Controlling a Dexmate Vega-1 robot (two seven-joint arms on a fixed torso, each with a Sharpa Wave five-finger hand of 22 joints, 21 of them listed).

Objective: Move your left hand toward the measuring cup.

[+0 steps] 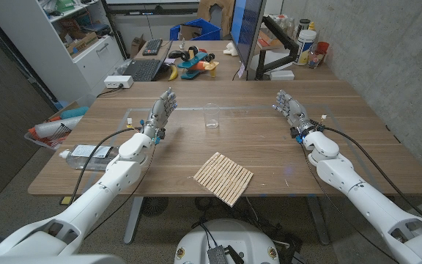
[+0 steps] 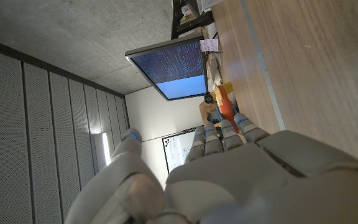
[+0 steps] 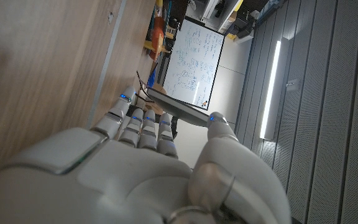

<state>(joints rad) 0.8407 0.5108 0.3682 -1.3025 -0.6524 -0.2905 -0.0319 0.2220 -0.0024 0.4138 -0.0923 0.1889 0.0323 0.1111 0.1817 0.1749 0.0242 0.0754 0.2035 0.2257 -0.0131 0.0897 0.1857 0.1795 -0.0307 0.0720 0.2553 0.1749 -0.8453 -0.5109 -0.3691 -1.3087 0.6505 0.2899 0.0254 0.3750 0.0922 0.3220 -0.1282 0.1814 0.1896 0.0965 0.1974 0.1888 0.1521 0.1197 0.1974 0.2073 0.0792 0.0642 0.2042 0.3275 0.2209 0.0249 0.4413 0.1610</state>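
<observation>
A small clear measuring cup [image 1: 212, 122] stands upright on the wooden table [image 1: 255, 143], a little past its middle. My left hand [image 1: 162, 111] is raised on its edge to the left of the cup, fingers straight and together, holding nothing; a clear gap separates them. In the left wrist view the palm of that hand [image 2: 241, 174] shows with the fingers stretched out. My right hand [image 1: 289, 108] stands the same way on the far right side of the table, also with nothing in it, and the right wrist view shows its palm [image 3: 135, 168].
A slatted wooden mat [image 1: 223, 176] lies near the table's front edge, in the middle. A clear plastic bottle [image 1: 86, 153] lies at the left edge. Beyond the far edge are a monitor [image 1: 247, 29], a keyboard [image 1: 143, 70] and toys [image 1: 196, 61].
</observation>
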